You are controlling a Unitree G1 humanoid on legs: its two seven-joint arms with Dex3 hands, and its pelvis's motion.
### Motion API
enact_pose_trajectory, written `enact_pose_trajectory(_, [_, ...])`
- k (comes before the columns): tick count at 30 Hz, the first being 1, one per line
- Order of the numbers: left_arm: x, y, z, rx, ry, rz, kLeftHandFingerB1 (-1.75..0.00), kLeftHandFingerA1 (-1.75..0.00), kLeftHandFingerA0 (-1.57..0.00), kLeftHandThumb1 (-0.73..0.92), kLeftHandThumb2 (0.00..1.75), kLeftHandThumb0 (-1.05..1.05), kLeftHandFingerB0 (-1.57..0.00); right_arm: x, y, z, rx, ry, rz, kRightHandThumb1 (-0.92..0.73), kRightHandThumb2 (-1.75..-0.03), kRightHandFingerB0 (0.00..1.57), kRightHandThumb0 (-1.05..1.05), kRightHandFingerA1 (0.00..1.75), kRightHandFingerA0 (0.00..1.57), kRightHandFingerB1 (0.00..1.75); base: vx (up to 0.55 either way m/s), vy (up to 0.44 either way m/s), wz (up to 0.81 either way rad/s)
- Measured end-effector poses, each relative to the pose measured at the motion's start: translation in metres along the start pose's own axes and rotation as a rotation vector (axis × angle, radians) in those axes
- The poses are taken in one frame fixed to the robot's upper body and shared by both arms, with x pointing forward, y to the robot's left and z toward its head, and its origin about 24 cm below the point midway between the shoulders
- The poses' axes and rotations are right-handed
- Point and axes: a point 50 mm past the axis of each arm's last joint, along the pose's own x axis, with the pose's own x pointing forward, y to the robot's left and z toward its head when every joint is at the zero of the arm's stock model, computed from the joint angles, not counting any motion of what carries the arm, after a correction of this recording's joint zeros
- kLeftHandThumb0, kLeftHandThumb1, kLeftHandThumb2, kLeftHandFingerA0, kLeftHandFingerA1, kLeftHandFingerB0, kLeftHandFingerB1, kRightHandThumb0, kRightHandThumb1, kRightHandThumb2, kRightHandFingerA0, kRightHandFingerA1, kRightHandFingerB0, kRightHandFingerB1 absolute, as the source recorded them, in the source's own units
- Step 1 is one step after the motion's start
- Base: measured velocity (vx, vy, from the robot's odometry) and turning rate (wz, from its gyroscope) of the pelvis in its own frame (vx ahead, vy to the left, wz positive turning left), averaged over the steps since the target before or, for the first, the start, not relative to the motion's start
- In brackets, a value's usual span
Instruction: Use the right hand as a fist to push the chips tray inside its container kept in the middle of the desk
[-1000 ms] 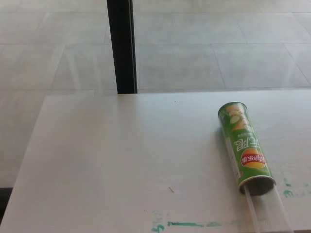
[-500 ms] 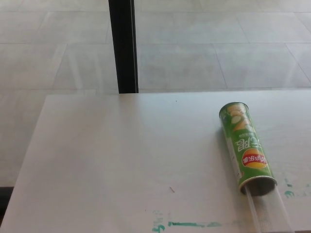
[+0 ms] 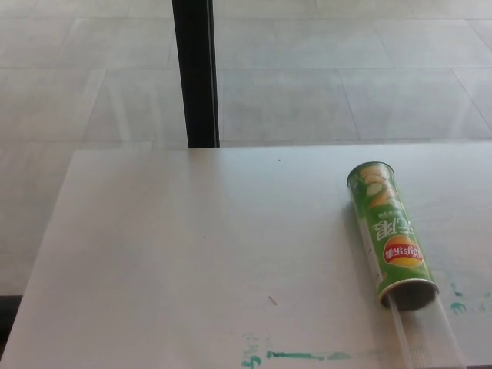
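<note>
No hands in my feed right now, left or right, so I can't say whether either is open or fisted. Green chips can (image 3: 390, 234) lies on its side on the white desk (image 3: 192, 254), right of centre, open mouth facing me. Clear plastic tray (image 3: 424, 334) sticks out of that mouth toward the near edge and runs off the bottom of the picture, so I can't see its end.

Push not started, as I read it. Risks: the can is round and lying loose, so an off-axis shove from the fist would likely roll or swing it instead of seating the tray. The tray looks thin and see-through, hard to line up on; a high hit could buckle or tip it. With nothing bracing the far end, the whole can may just slide away across the desk.

Green marker smears (image 3: 304, 355) near the front edge, irrelevant.
</note>
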Motion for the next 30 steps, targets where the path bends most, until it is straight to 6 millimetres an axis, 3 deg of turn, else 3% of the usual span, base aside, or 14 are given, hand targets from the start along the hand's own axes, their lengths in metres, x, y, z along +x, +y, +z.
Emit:
enact_pose_trajectory(7, [0.000,0.001,-0.001,0.001,0.003,0.002,-0.50,-0.73,-0.62,0.87,0.65,-0.67,-0.52,-0.020,0.024,0.000,0.032,0.043,0.213,-0.75,-0.63,0.50,-0.48,0.57,0.77,0.40,0.00,0.000,0.00])
enact_pose_trajectory(14, [0.000,0.000,-0.001,0.005,0.003,0.001,-0.52,-0.72,-0.60,0.88,0.66,-0.67,-0.50,-0.025,0.031,0.002,-0.018,0.065,0.421,-0.73,-0.62,0.60,-0.49,0.61,0.85,0.47,0.00,0.000,0.00])
enact_pose_trajectory(15, [0.000,0.000,-0.001,0.006,0.003,0.001,-0.51,-0.74,-0.62,0.88,0.66,-0.67,-0.52,-0.025,0.032,0.002,-0.025,0.066,0.451,-0.59,-0.99,0.53,-0.48,0.76,0.85,0.62,0.00,0.000,0.00])
enact_pose_trajectory(16, [0.000,0.000,-0.001,0.006,0.003,0.000,-0.51,-0.71,-0.62,0.87,0.66,-0.67,-0.52,-0.026,0.034,0.002,-0.032,0.067,0.480,-0.73,-0.62,0.63,-0.53,0.59,0.91,0.47,0.00,0.000,0.00])
enact_pose_trajectory(20, [0.000,0.000,-0.001,0.008,0.002,-0.001,-0.51,-0.70,-0.62,0.87,0.66,-0.67,-0.52,-0.027,0.041,0.001,-0.086,0.069,0.604,-0.74,-0.63,0.63,-0.56,0.57,0.92,0.45,0.00,0.000,0.00])
enact_pose_trajectory(21, [0.000,0.000,-0.001,0.009,0.002,-0.001,-0.62,-0.74,-0.59,0.69,1.06,-0.65,-0.48,-0.028,0.043,0.000,-0.103,0.070,0.633,-0.74,-0.63,0.63,-0.54,0.56,0.91,0.45,0.00,0.000,0.00])
enact_pose_trajectory(22, [0.000,0.000,-0.001,0.010,0.002,-0.002,-0.52,-0.70,-0.59,0.87,0.65,-0.66,-0.53,-0.029,0.044,-0.001,-0.120,0.071,0.656,-0.75,-0.64,0.62,-0.56,0.55,0.92,0.44,0.00,0.000,0.00])
enact_pose_trajectory(30, [0.000,-0.002,0.001,0.007,-0.001,-0.004,-0.52,-0.76,-0.65,0.87,0.65,-0.67,-0.52,-0.030,0.052,-0.005,-0.220,0.070,0.744,-0.73,-0.61,0.65,-0.54,0.65,0.91,0.46,0.00,0.000,0.00])
